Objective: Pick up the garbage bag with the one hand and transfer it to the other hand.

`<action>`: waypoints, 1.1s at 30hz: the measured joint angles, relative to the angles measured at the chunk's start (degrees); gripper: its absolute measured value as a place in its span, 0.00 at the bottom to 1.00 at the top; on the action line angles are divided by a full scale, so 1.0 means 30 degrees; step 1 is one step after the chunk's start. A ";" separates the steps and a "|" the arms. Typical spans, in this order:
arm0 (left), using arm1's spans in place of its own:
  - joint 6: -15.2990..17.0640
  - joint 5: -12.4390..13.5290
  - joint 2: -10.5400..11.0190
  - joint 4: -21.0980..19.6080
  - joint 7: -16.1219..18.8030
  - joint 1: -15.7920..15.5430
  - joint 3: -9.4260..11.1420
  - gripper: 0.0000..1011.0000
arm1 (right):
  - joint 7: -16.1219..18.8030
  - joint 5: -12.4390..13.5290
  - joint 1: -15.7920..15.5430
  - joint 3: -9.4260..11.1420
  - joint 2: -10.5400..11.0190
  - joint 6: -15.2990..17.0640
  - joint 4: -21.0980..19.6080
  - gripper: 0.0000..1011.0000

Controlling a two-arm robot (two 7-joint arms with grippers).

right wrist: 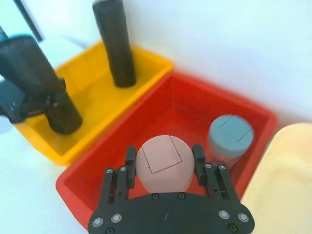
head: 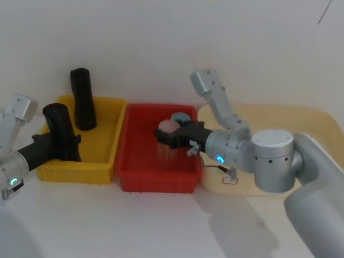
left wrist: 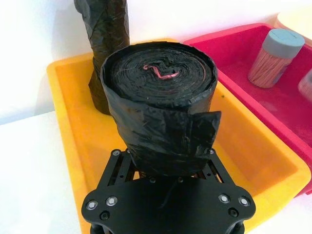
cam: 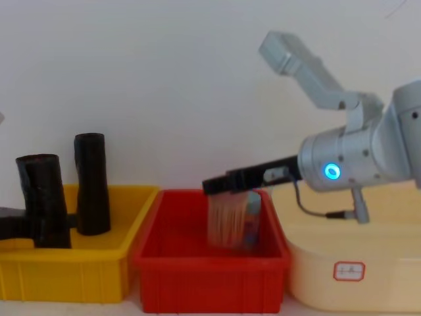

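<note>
**Grasp stage, ahead of the hand-over.** The garbage bag (head: 60,131), a black roll of shiny plastic, stands slightly tilted at the near left end of the yellow bin (head: 75,173). The left wrist view shows its wound top face with a pink core. No label band can be made out on it. The left gripper (left wrist: 163,161), on the green-ringed arm, reaches in from the left edge of the table, its fingers (left wrist: 116,163) clamped on either side of the lower part of the roll. Whether the base has left the bin floor cannot be told.

A second black roll (head: 82,99) stands upright at the back of the same bin, apart from the held one. The red bin (head: 156,180) sits just beside the yellow one. Over it the right gripper (right wrist: 164,156), on the blue-ringed arm, is closed against both sides of the lid of a pink-lidded jar (cam: 227,220) of thin sticks. A grey-lidded jar (right wrist: 230,138) stands next to it. A cream tray (head: 301,121) lies to the far right.

**Judgement.** The pick-up is in hand; the transfer has not begun. The next move calls for lifting the roll clear of the yellow bin's wall and carrying it toward the middle. The receiving claw is occupied, so it would have to set the jar down and open first. The free upper part of the roll is the likely place for it to grip.
</note>
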 joint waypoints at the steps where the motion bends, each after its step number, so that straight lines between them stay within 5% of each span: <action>1: 0.0000 0.0001 0.0000 -0.0001 0.0000 -0.0001 0.0001 0.43 | -0.0089 -0.0002 -0.0101 0.0143 0.0101 -0.0033 -0.0422 0.66; 19: 0.0001 0.0001 0.0002 0.0000 0.0000 0.0000 0.0001 0.43 | -0.2310 -0.0844 -0.1460 0.2335 0.1630 0.0166 -0.5704 0.66; 33: 0.0002 0.0001 0.0000 -0.0001 0.0001 0.0000 0.0001 0.43 | -0.3702 -0.1109 -0.2872 0.4190 0.2366 0.0928 -0.7009 0.66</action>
